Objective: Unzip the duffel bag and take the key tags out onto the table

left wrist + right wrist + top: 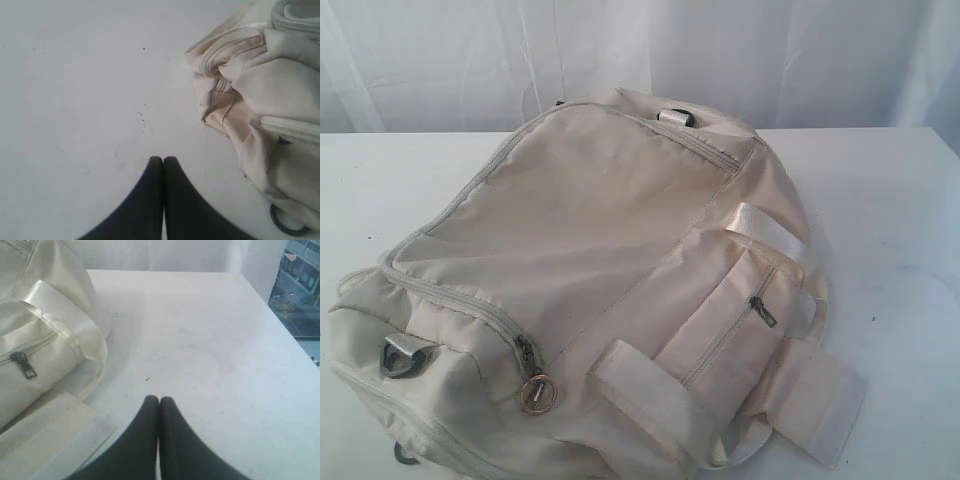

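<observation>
The left black gripper (pixel 163 159) and the right black gripper (pixel 159 399) are seen with tips pressed together, empty, over the broad white table (pixel 900 250) just beside the large cream fabric duffel bag (pixel 580 230). Unzipping is judged not yet begun; the main grey zipper's ring pull (pixel 536 392) must be pinched first. The coloured key tags are not seen, presumably zipped inside. A pale webbing strap (pixel 650 400) lies near that pull.
</observation>
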`<state>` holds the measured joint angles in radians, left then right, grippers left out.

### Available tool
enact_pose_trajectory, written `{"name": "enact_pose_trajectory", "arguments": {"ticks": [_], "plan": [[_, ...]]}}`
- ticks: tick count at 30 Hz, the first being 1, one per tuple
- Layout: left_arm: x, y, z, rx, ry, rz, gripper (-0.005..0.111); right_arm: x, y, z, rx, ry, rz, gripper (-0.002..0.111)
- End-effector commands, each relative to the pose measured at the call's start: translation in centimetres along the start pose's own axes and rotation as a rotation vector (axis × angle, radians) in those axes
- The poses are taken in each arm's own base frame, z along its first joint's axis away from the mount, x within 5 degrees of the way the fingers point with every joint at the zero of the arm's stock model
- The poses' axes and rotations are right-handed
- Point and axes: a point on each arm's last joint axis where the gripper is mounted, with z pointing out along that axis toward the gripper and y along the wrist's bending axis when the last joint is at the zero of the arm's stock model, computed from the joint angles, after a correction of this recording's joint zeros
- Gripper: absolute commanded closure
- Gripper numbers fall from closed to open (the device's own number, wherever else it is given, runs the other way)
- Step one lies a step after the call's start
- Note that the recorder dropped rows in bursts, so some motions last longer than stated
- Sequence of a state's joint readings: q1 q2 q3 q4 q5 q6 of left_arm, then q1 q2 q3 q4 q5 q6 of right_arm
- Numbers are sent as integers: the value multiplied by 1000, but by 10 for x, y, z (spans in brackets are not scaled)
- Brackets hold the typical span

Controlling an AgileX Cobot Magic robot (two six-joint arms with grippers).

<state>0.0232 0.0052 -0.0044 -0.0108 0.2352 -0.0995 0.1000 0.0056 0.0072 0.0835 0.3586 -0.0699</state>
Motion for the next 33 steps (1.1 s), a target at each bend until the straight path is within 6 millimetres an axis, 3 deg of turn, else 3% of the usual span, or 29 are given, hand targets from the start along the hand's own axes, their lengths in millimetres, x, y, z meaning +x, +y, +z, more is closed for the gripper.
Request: {"name": "enact_pose_trajectory", "arguments": {"ticks": [1, 26, 28, 33], "plan": [[1, -1, 0, 10, -5, -10, 107, -4, 0, -1, 2, -30, -10, 108], [-3, -2, 0, 34, -48, -1, 107, -5, 0, -1, -1, -38, -11, 108], [-7, -2, 0, 32, -89, -2, 107, -7, 0, -1, -8, -62, -11, 108], [-17, -1, -2, 30, -206, -15, 107, -29, -1, -5, 9, -306, -10, 108]]}}
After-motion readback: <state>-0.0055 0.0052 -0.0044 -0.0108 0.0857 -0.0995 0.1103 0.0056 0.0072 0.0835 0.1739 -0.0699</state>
